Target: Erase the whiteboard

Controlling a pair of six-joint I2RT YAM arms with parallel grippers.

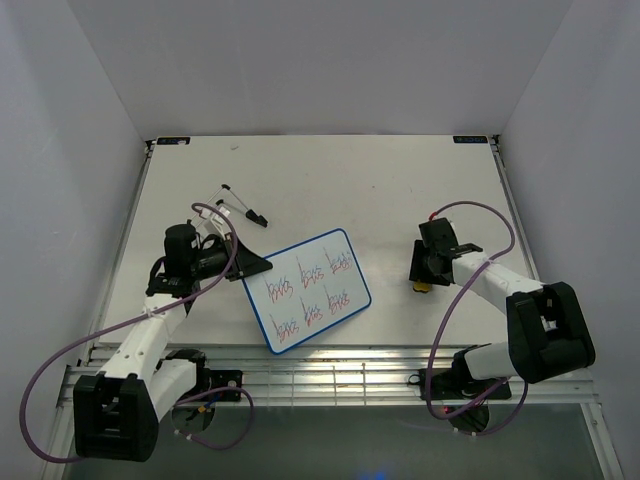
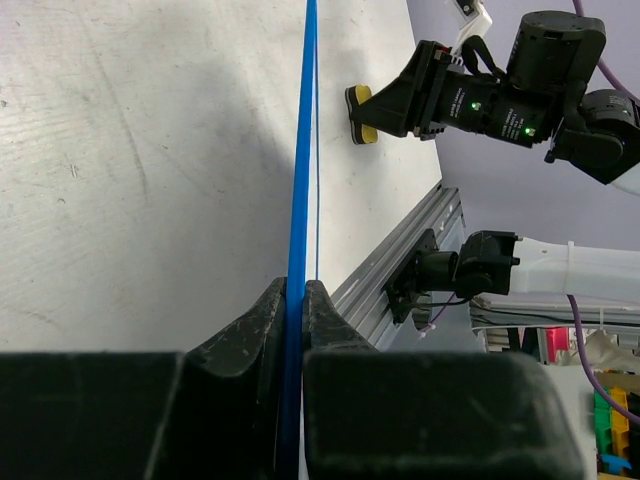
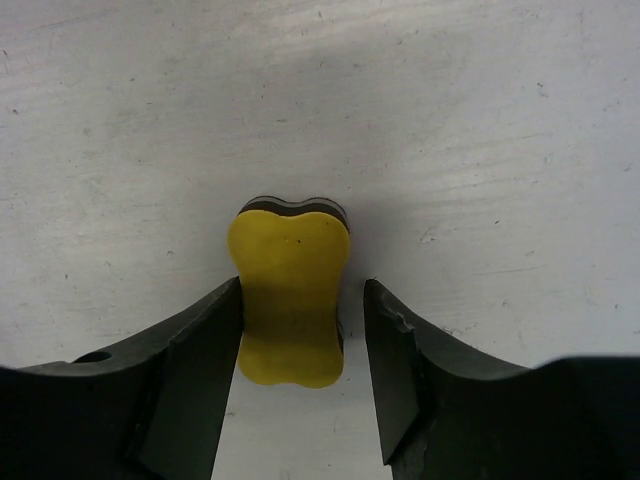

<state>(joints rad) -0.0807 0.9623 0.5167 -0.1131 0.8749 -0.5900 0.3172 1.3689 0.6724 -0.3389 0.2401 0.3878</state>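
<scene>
The whiteboard (image 1: pixel 308 290) is held up tilted above the table, blue-framed, with red and blue scribbles across its face. My left gripper (image 1: pixel 255 268) is shut on the frame at the board's left edge. In the left wrist view the blue frame (image 2: pixel 300 180) runs edge-on between the closed fingers (image 2: pixel 296 300). The yellow eraser (image 3: pixel 290 300) with its dark underside sits on the table to the board's right (image 1: pixel 423 287). My right gripper (image 3: pixel 303 300) straddles it, open: the left finger (image 3: pixel 215 340) touches the eraser's side, and a gap shows at the right finger (image 3: pixel 385 340).
Two black markers (image 1: pixel 240 205) lie on the table behind the left gripper. An aluminium rail (image 1: pixel 330 375) runs along the near table edge. White walls enclose the table at the back and on both sides.
</scene>
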